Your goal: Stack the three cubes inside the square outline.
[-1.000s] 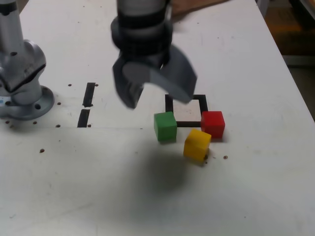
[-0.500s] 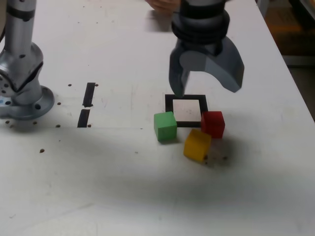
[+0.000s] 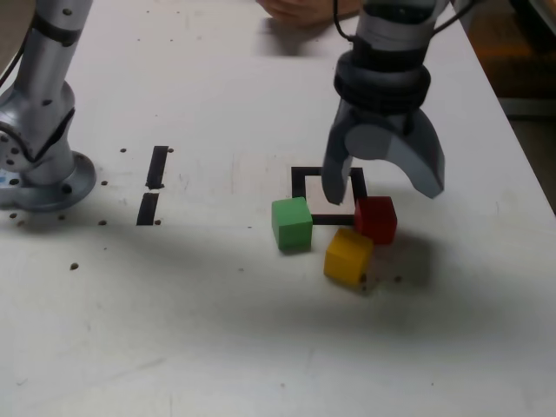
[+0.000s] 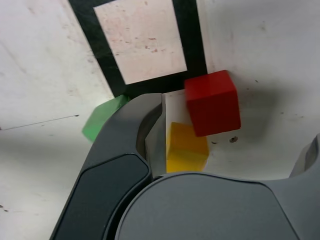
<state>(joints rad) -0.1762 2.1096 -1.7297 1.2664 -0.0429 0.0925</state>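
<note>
Exterior view only: the arm's base (image 3: 48,187) at left, plus 2 black tape strips (image 3: 157,167), long axes running roughly up-down, tops leaning slightly right. Wrist view only: clear reddish specks on the white centre of the square outline (image 3: 300,210); it also cuts off the outline's far side, which the exterior view shows. Gripper finger hides part of the green cube (image 3: 292,224) in wrist view; exterior view has it unobstructed.

Cubes: all 3 outside the white centre, unstacked. Exterior view: green by the outline's lower-left corner, red cube (image 3: 375,220) at its lower-right corner, yellow cube (image 3: 348,257) below, between those 2, close to red. None has a long axis. Green and red sit roughly square to the outline; yellow is turned at an angle to it.

Gripper (image 3: 383,194): fingers wide apart, nothing between them, hovering over red's area, pointing down.
</note>
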